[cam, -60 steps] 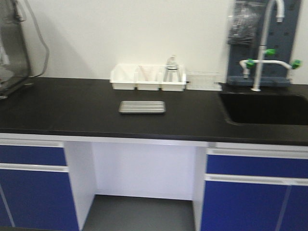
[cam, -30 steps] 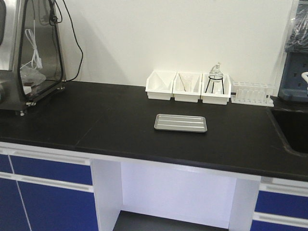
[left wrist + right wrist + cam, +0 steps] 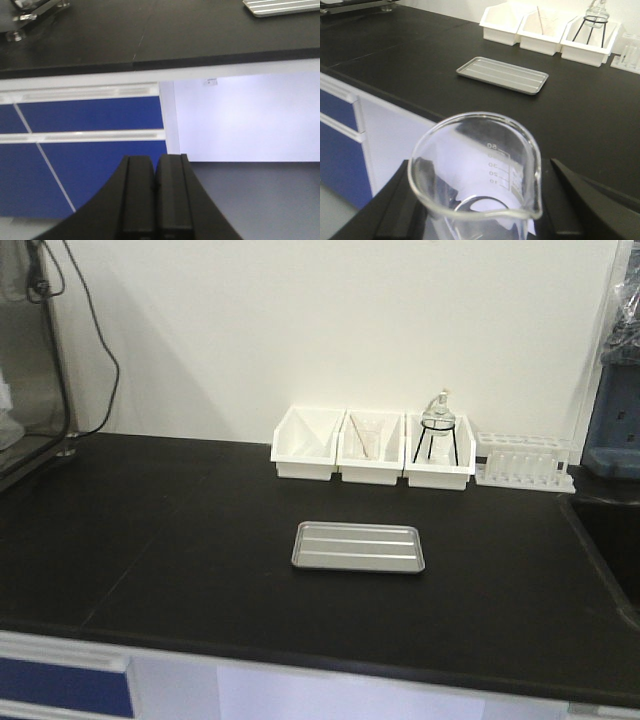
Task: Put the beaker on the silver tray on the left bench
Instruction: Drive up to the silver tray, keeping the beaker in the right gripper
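While the front camera finds the silver tray (image 3: 358, 547) on the left bench (image 3: 150, 530), the left tool (image 3: 156, 165) shows pinched shut, empty, and the right tool (image 3: 487, 220) clasps the beaker (image 3: 475, 165), seemingly mid-carry, tray ahead of it, so next: reach forward and lower.

The left bench (image 3: 150, 570) carries the silver tray (image 3: 358, 547) and white bins (image 3: 372, 472).

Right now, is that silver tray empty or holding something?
Empty. The silver tray shows only its bare ribbed floor; the beaker is between the right fingers, away from it.
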